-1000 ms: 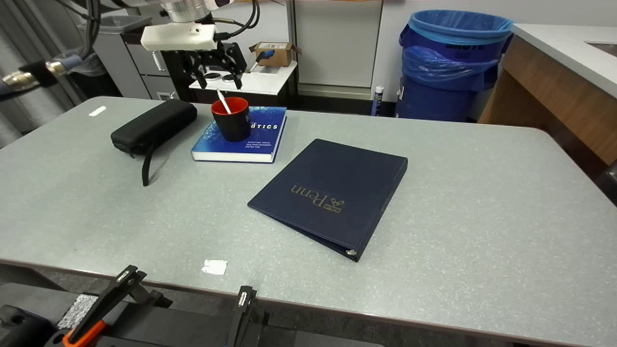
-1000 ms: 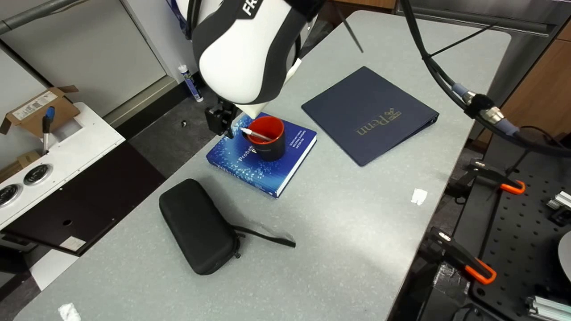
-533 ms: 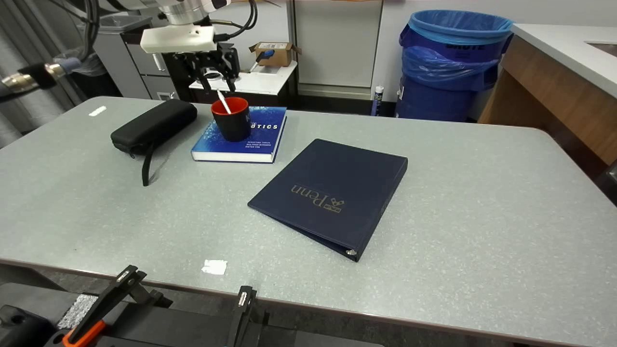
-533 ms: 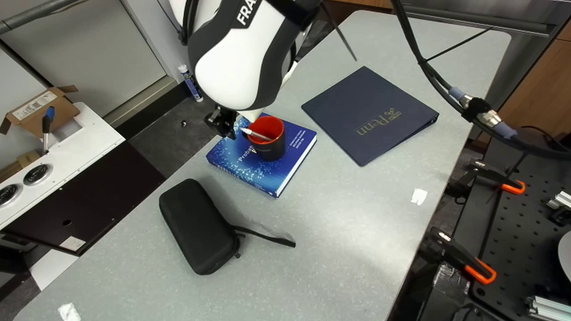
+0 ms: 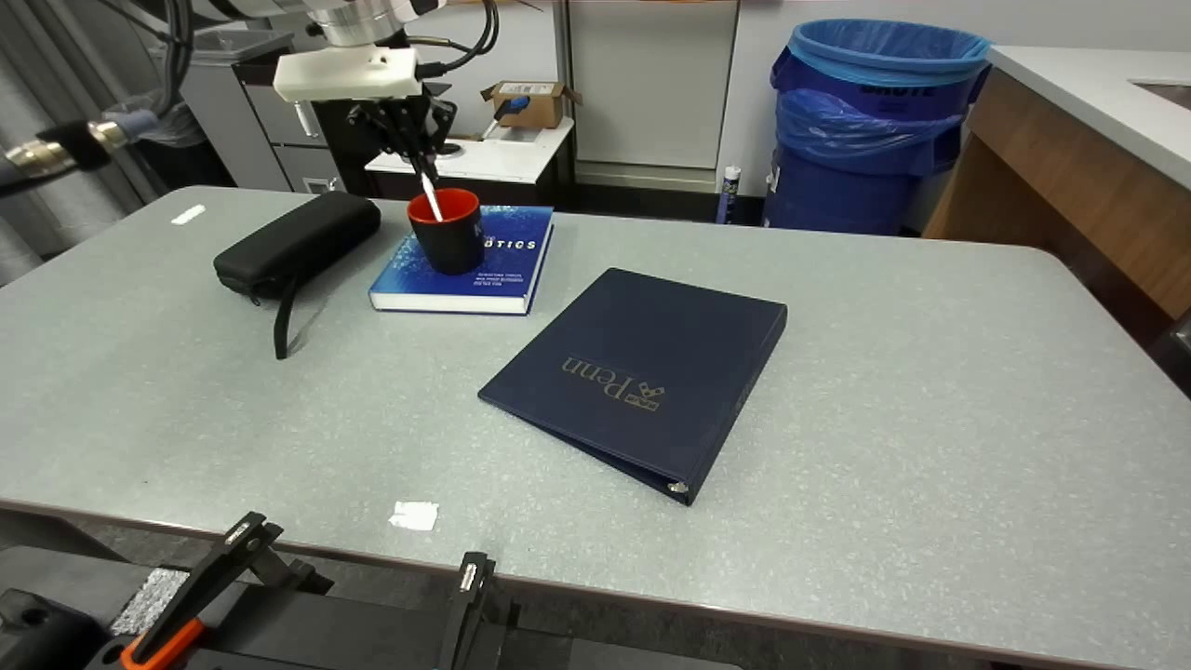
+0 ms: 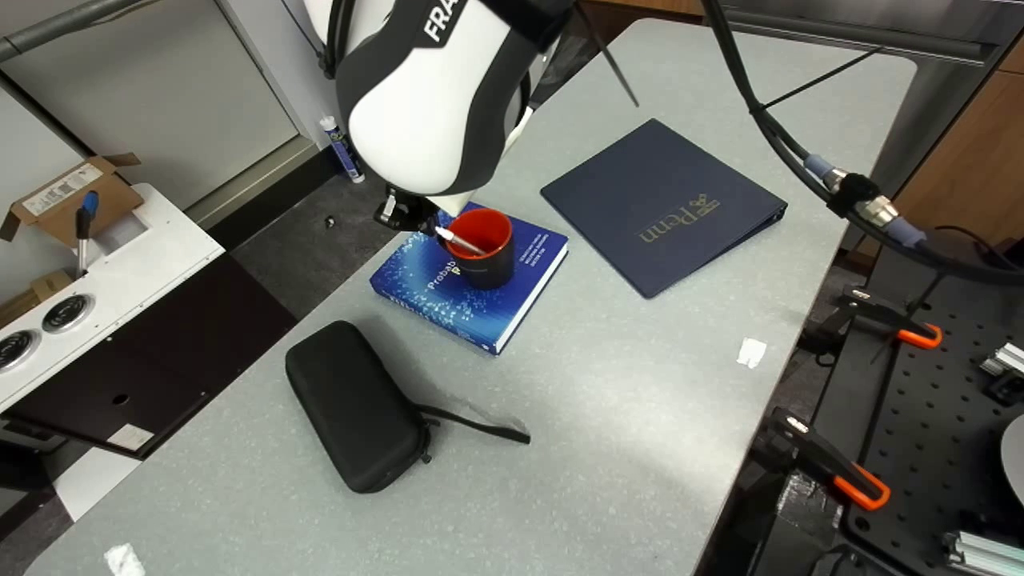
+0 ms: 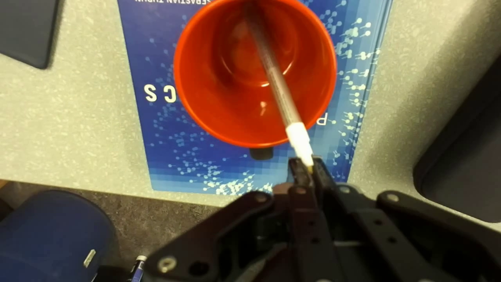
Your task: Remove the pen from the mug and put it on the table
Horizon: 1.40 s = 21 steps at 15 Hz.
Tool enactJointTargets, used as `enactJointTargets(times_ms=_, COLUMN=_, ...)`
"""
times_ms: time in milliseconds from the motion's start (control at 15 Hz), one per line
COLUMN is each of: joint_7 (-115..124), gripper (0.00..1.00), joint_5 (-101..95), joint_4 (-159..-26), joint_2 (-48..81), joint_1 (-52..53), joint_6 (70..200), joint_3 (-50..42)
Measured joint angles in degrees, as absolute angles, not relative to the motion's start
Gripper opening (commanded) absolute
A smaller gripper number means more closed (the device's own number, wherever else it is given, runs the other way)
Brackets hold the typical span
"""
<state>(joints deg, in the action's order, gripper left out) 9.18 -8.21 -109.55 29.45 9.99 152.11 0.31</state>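
Note:
The pen (image 7: 299, 139) leans inside the mug (image 7: 235, 113), its white end sticking out past the red rim. In the wrist view my gripper (image 7: 308, 167) is shut on that end, with the pen's yellowish tip between the fingertips. The pen's other end is still down inside the mug. The mug (image 5: 451, 244), dark outside and red within, stands upright on a blue book in both exterior views. My gripper (image 5: 424, 169) is just above the rim there. The grey speckled table (image 5: 884, 447) spreads out around the book.
Under the mug lies the blue book (image 6: 512, 320). A black zip case (image 6: 356, 408) with a strap is beside it, and a dark blue folder (image 6: 664, 208) lies on its opposite side. A cable (image 6: 864, 196) hangs in front of the table's edge.
The jaws have gone from wide open to shut on the pen's white end. The arm has lowered slightly, and the pen and mug have shifted only a little.

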Motion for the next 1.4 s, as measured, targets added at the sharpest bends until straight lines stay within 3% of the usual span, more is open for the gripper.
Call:
enactJointTargets(times_ms=733, joint_7=8.7, gripper=0.00, joint_5=-8.3, joint_4=-112.7, joint_2=19.4, joint_1=9.9, joint_6=152.1, joint_3=-1.8)
enactJointTargets(times_ms=1067, joint_7=1.2, gripper=0.00, joint_5=-6.7, joint_4=-120.2, joint_2=11.5, joint_1=9.1, joint_6=150.2, joint_3=2.8)
enactJointTargets(times_ms=1400, joint_7=-2.0, gripper=0.00, joint_5=-7.8, joint_4=-125.2, joint_2=13.9, joint_1=9.5, joint_6=145.8, joint_3=5.6)
